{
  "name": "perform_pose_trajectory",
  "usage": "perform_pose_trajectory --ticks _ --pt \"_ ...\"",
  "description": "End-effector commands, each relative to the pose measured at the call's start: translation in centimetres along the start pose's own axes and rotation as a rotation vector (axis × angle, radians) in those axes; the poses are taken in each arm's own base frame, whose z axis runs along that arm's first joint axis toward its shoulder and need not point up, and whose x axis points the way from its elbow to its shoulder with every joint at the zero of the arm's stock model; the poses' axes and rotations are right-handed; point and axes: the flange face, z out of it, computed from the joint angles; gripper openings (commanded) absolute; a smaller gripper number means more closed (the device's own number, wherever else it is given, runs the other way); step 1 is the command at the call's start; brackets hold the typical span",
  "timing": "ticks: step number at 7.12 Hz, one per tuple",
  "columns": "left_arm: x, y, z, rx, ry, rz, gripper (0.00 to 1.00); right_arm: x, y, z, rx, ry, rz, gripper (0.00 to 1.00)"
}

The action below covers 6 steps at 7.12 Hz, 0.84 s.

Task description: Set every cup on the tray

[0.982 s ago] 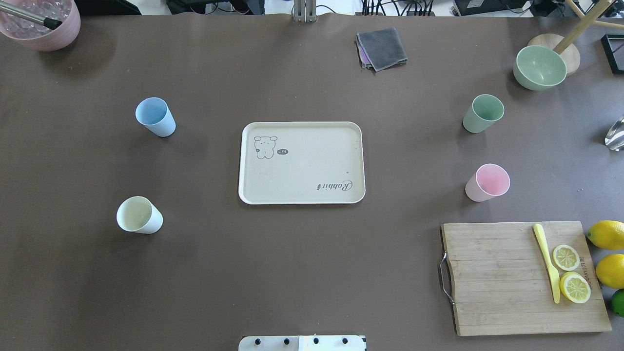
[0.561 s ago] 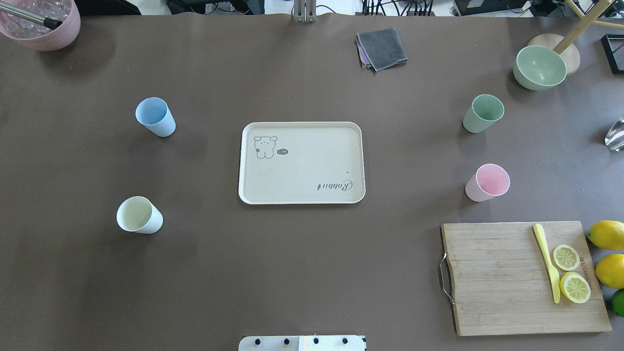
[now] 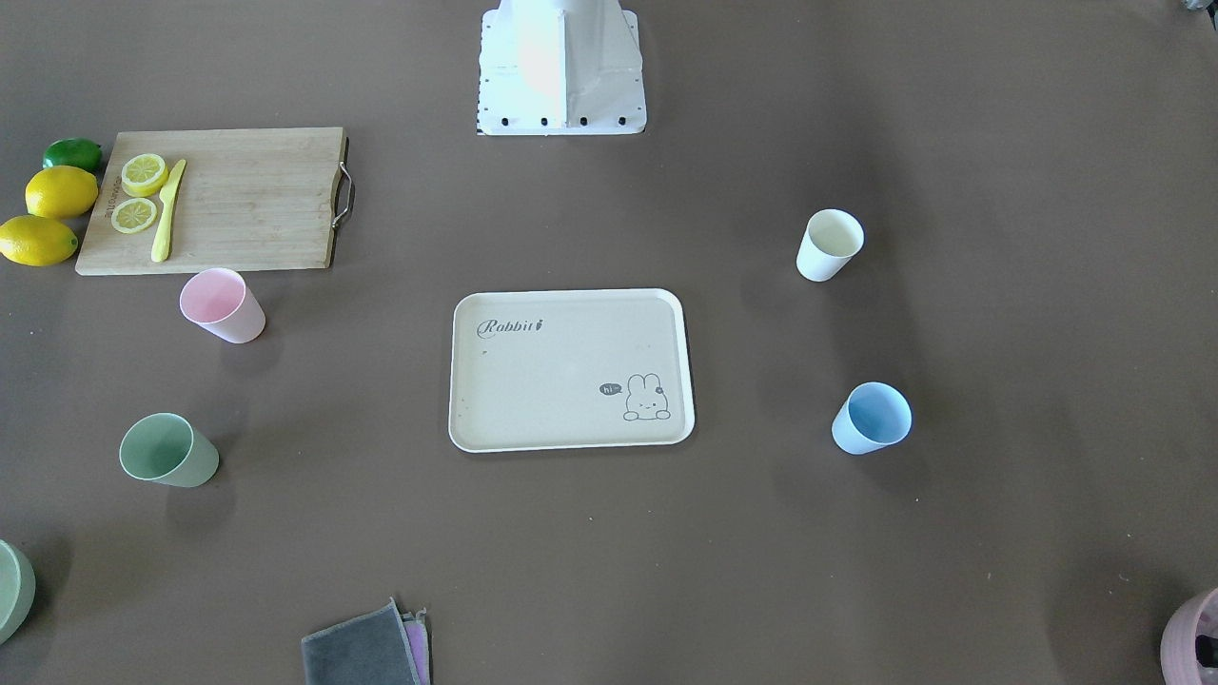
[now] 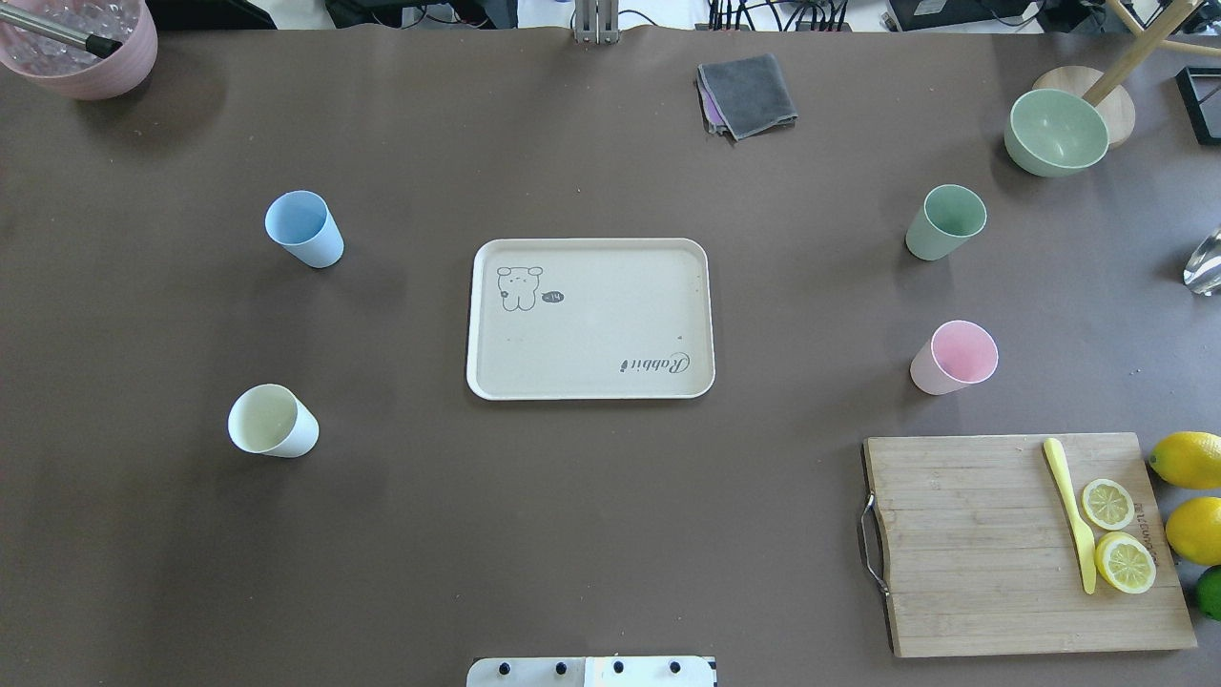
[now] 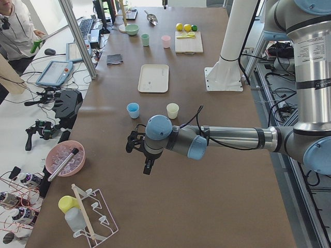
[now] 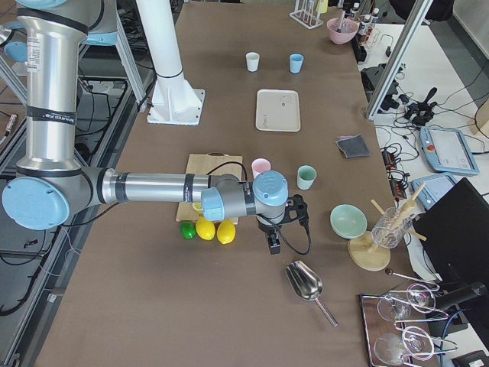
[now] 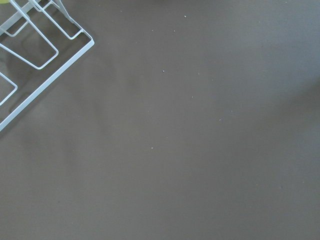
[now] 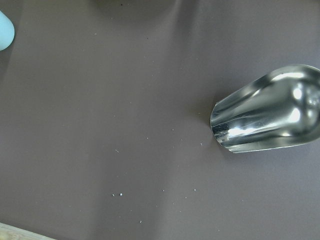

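The cream tray (image 4: 591, 334) lies flat at the table's centre with nothing on it; it also shows in the front view (image 3: 571, 371). The four cups stand upright on the table around it. The light blue cup (image 4: 303, 229) and the cream-white cup (image 4: 272, 421) are on its left. The sage green cup (image 4: 944, 221) and the pink cup (image 4: 954, 357) are on its right. My left gripper (image 5: 147, 165) hovers over the table's left part, my right gripper (image 6: 273, 241) past the lemons at the right end. Both are far from the cups, and I cannot tell whether they are open or shut.
A wooden cutting board (image 4: 973, 544) with lemon slices and a yellow knife lies front right, with whole lemons beside it. A green bowl (image 4: 1056, 132) and a grey cloth (image 4: 747, 95) are at the back. A mauve pot (image 4: 81, 48) is back left. A metal scoop (image 8: 270, 117) and a wire rack (image 7: 35, 60) lie below the wrists.
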Motion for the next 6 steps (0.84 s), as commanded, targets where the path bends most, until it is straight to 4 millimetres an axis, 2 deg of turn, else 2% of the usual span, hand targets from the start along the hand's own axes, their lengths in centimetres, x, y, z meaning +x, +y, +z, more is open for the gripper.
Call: perform_pose_trajectory --ticks 1,3,5,6 --pt "0.1 -0.1 0.0 0.005 0.0 0.001 0.98 -0.4 -0.2 0.1 0.003 0.005 -0.015 1.0" --pt "0.2 -0.3 -0.1 0.008 0.004 0.004 0.98 -0.4 -0.3 0.1 0.006 0.008 -0.021 1.0" --pt "0.4 -0.5 -0.1 0.012 0.012 0.019 0.98 -1.2 -1.4 -0.6 0.023 0.001 -0.042 1.0" --pt "2.5 -1.3 0.9 -0.011 0.067 0.053 0.97 -1.5 -1.7 -0.8 0.046 0.002 -0.065 1.0"
